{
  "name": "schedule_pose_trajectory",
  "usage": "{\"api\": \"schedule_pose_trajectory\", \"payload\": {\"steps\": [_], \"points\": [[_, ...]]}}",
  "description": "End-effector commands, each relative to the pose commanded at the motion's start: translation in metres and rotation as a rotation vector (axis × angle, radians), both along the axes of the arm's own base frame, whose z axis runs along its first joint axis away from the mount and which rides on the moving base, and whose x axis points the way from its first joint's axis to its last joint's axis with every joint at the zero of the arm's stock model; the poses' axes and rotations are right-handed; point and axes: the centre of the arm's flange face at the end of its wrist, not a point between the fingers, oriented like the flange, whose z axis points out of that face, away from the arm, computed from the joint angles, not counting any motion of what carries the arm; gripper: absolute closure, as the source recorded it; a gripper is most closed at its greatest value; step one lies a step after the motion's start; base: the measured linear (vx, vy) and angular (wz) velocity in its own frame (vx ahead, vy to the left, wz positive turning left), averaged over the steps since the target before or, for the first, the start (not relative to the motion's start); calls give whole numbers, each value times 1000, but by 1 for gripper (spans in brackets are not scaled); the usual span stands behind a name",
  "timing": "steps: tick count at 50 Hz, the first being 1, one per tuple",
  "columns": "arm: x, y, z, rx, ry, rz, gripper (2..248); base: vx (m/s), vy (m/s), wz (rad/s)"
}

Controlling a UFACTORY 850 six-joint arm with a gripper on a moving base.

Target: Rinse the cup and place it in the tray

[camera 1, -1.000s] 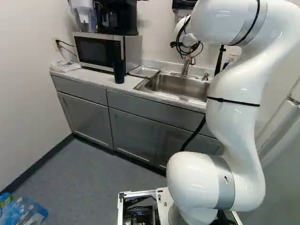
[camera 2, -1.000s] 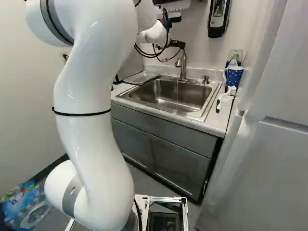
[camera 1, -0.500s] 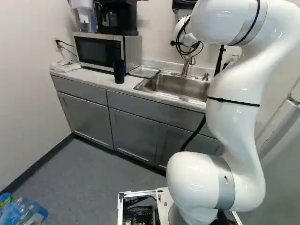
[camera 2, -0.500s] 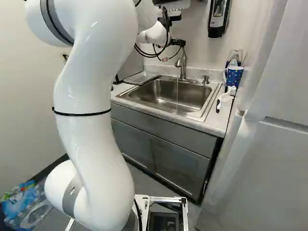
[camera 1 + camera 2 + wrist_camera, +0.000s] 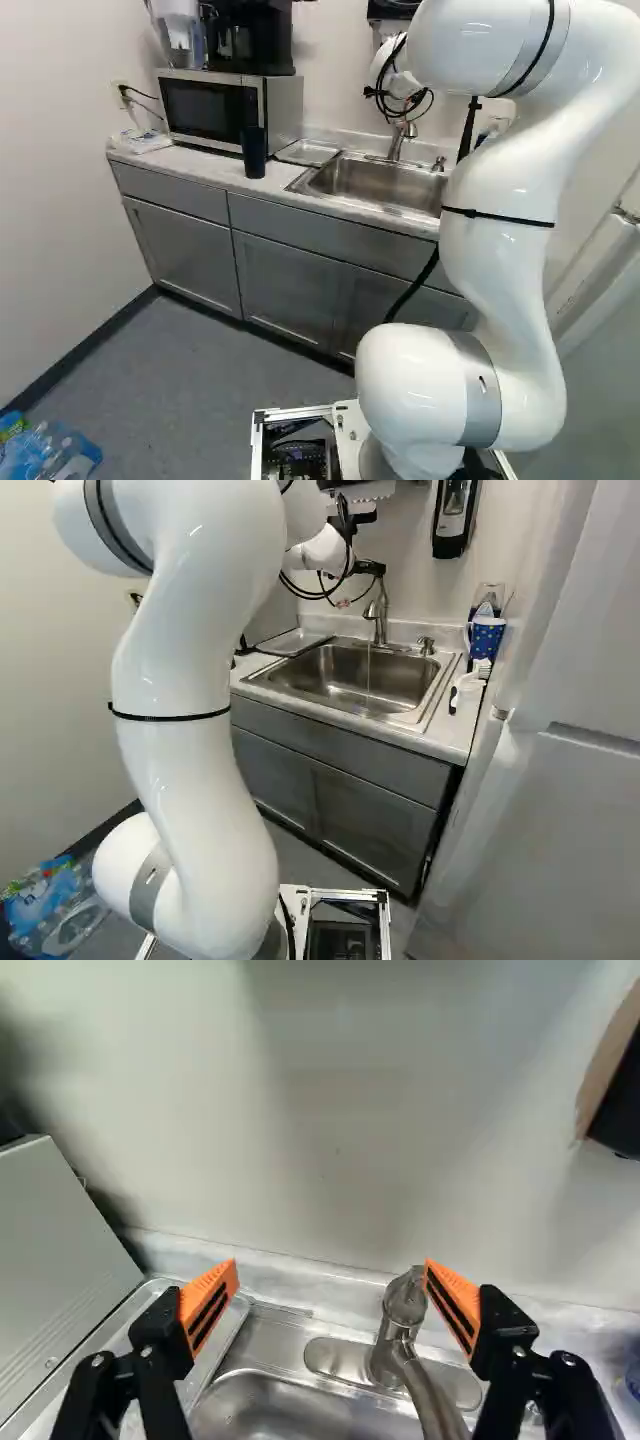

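Observation:
Beyond the arm, my gripper (image 5: 359, 586) is by the faucet (image 5: 377, 612), above the sink's back. In the wrist view the gripper (image 5: 330, 1285) is open, its orange pads (image 5: 208, 1305) wide apart, with the faucet's top (image 5: 405, 1305) ahead, close to one finger. Nothing is held. A thin stream of water (image 5: 368, 680) falls into the sink (image 5: 335, 685). A blue dotted cup (image 5: 487, 637) stands at the counter's right end in the right base view. The metal tray (image 5: 308, 152) lies between sink and microwave.
A dark tumbler (image 5: 254, 153) stands before the microwave (image 5: 215, 110). A white-handled brush (image 5: 467, 685) lies near the cup, and a soap pump (image 5: 427, 645) is right of the faucet. A dispenser (image 5: 455, 515) hangs on the wall. The refrigerator (image 5: 560, 810) borders the counter's right.

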Motion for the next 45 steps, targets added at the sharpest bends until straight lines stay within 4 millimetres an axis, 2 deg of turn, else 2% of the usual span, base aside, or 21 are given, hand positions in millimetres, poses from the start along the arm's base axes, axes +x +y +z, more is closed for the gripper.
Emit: {"api": "schedule_pose_trajectory", "payload": {"steps": [11, 45], "points": [[-11, -1, 1, 1, 5, -5, 3, 0, 0, 0], [-74, -21, 6, 8, 28, -61, 3, 0, 0, 0]]}}
